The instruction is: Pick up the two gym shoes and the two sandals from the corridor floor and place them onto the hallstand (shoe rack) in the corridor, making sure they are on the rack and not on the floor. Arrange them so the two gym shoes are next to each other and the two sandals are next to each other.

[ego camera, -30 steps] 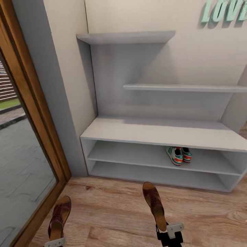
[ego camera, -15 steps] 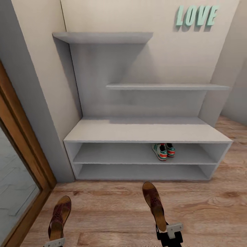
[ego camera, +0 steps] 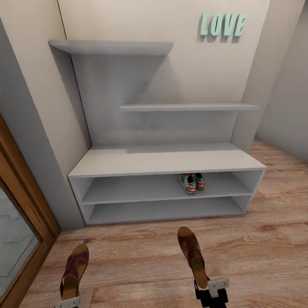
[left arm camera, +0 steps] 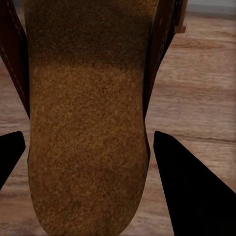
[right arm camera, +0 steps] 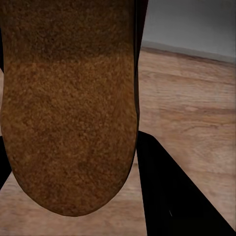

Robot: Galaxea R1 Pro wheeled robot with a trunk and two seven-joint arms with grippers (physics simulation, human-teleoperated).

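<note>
Left claw (ego camera: 67, 303): clamped on the heel of one sandal (ego camera: 73, 271), which it holds above the floor (ego camera: 141, 261), toe pointing toward the rack; in the left wrist view the tan footbed (left arm camera: 86, 123) sits between two dark fingers (left arm camera: 189, 191).
Right claw (ego camera: 210, 291): clamped on the heel of the other sandal (ego camera: 192, 254), also held off the floor, toe forward and tipped slightly left.
Gym shoes (ego camera: 191, 182): side by side, touching, on the upper open shelf of the rack (ego camera: 167, 160), right of its middle.
Rack: straight ahead against the wall, bench top bare, stepped shelves above.
Wall: teal LOVE letters (ego camera: 221, 24) above the rack on the right.
Door frame (ego camera: 25, 214): wooden, at the left edge.
</note>
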